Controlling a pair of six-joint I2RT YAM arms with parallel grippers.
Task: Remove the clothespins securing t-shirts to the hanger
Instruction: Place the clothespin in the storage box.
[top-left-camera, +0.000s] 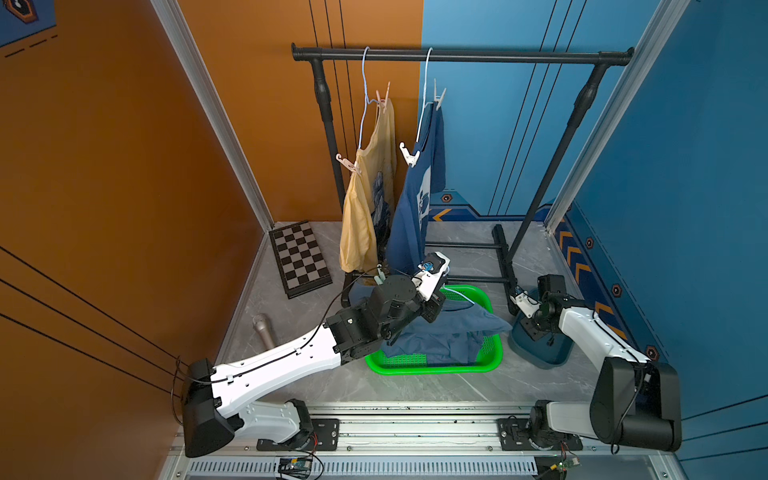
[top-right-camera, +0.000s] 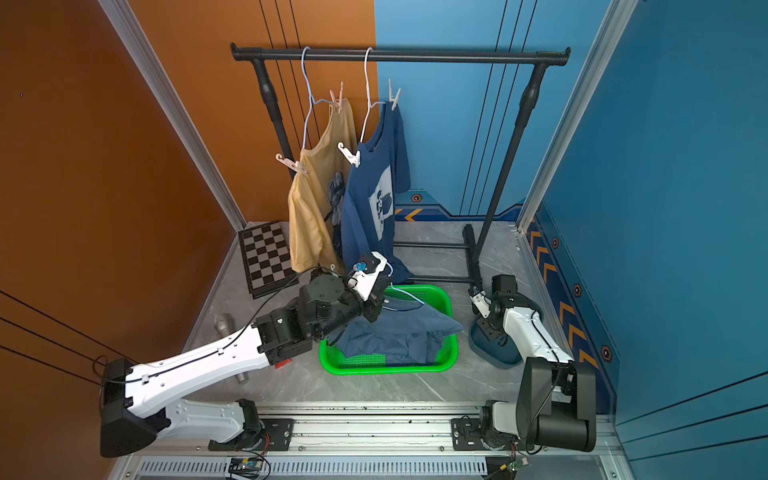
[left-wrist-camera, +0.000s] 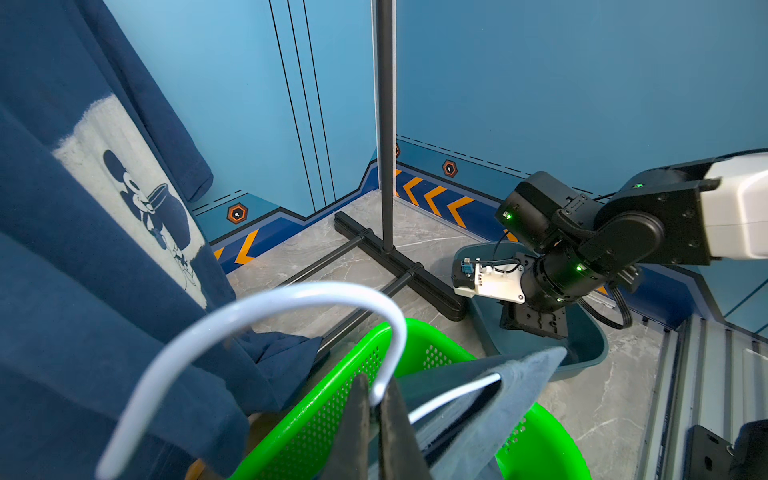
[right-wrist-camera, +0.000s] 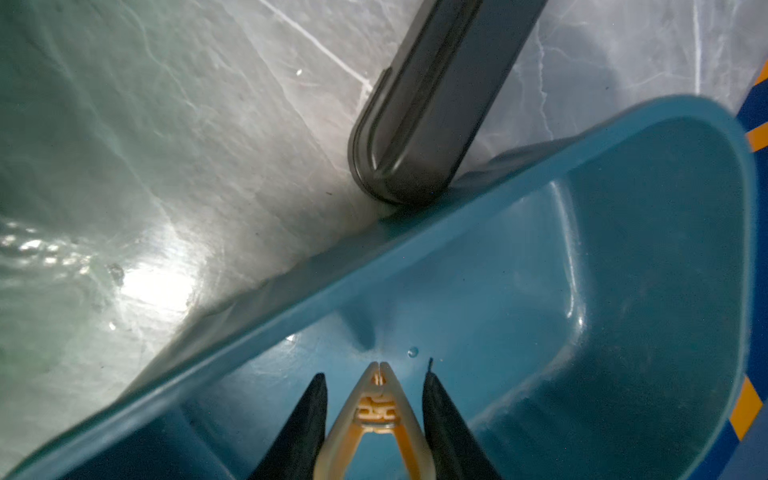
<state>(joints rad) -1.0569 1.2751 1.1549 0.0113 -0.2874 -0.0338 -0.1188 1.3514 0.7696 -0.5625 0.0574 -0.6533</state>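
Orange wall (top-left-camera: 124, 166) beside blue wall (top-left-camera: 685, 166), grey marbled floor (top-left-camera: 540, 374), black garment rack (top-left-camera: 457, 55).

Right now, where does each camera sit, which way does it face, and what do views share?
Top views: high above the rail, facing the clothes rack; both arms show.
Left wrist: on the left arm over the green basket, facing the right arm; the left gripper is shut on a white hanger.
Right wrist: over the teal bin, looking down; the right gripper flanks a yellow clothespin.
Shared: the teal bin appears in every view; the basket and navy shirt in the top and left wrist views.
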